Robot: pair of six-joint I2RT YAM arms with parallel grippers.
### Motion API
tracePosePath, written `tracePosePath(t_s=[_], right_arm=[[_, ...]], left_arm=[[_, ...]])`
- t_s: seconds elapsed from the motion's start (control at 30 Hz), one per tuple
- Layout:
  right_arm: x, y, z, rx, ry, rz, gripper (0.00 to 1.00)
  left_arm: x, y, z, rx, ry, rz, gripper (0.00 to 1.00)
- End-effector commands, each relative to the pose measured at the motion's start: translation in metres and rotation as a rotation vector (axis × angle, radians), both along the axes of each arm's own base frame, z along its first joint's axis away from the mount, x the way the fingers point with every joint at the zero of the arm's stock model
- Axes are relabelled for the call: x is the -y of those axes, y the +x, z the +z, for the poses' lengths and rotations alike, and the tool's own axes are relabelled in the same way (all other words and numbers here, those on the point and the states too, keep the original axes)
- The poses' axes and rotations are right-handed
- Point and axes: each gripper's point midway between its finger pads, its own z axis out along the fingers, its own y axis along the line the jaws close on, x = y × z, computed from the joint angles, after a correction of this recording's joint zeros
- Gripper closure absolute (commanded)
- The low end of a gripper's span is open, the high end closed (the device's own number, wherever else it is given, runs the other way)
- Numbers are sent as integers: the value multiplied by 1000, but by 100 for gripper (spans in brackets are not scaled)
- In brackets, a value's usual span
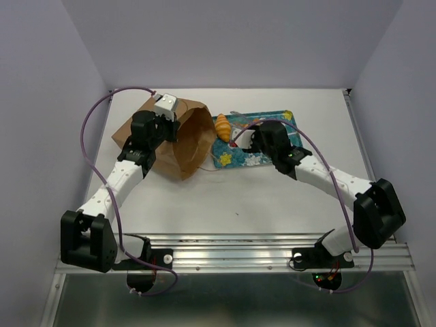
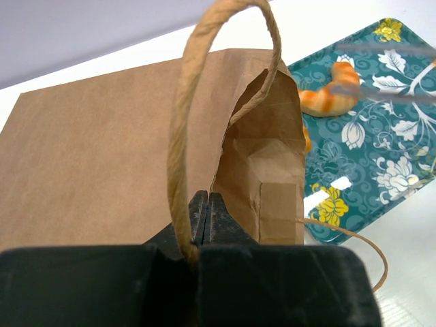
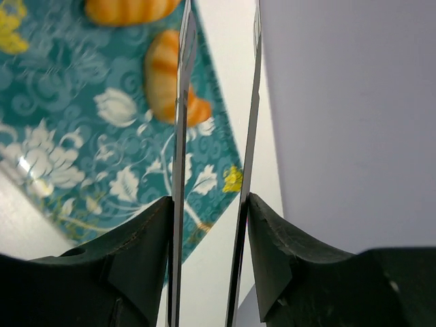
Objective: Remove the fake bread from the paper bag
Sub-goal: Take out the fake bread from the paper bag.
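The brown paper bag (image 1: 133,129) lies on its side at the back left, its mouth open toward the tray. My left gripper (image 1: 169,125) sits at the mouth's upper edge. In the left wrist view the gripper (image 2: 206,204) is shut, with the bag's (image 2: 102,157) string handle (image 2: 182,136) pinched at its base. Two croissants lie on the tray; they also show in the left wrist view (image 2: 330,92). My right gripper (image 1: 251,135) hovers over the tray, part open, holding metal tongs. The right wrist view shows a croissant (image 3: 167,85) and a second pastry (image 3: 129,8).
The teal floral tray (image 1: 272,117) lies right of the bag; it also shows in the left wrist view (image 2: 381,157) and the right wrist view (image 3: 68,136). A loose string handle (image 2: 354,238) trails onto the white table. Purple walls enclose the back and sides.
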Motion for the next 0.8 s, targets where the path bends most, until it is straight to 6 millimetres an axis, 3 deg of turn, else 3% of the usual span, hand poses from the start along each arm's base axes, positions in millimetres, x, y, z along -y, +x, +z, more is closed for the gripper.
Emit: tracePosePath(t_s=[0.0,0.07,0.1,0.2,0.3,0.4,0.47,0.53,0.57,0.77], right_arm=[[-19,16,95,139,273,-43,49],[-20,23,109,147,331,-71,49],[-22,28,129,181,359,-76,49],[-22,50,155,198,497,-135,51],[-19,61,171,204,638,-225,52],[-14,61,172,149,899,-332,53],[-22,52,158,56,1056,-366,53],[-27,40,157,-6,1142,-354,52],[-33,33,146,-72,1191,-357,52],[-35,-11,131,-280,1370,-408,51]], left_arm=[[13,2,34,39,-57,-46,100],[15,-1,41,48,-69,-62,100],[15,-2,44,53,-69,-64,100],[15,-5,54,80,-66,-76,100],[15,-7,57,98,-58,-83,100],[16,-7,53,98,-43,-94,100],[15,-4,49,87,-30,-88,100],[14,-1,47,89,-16,-85,100],[14,2,44,83,-10,-85,100],[19,8,44,100,20,-124,100]])
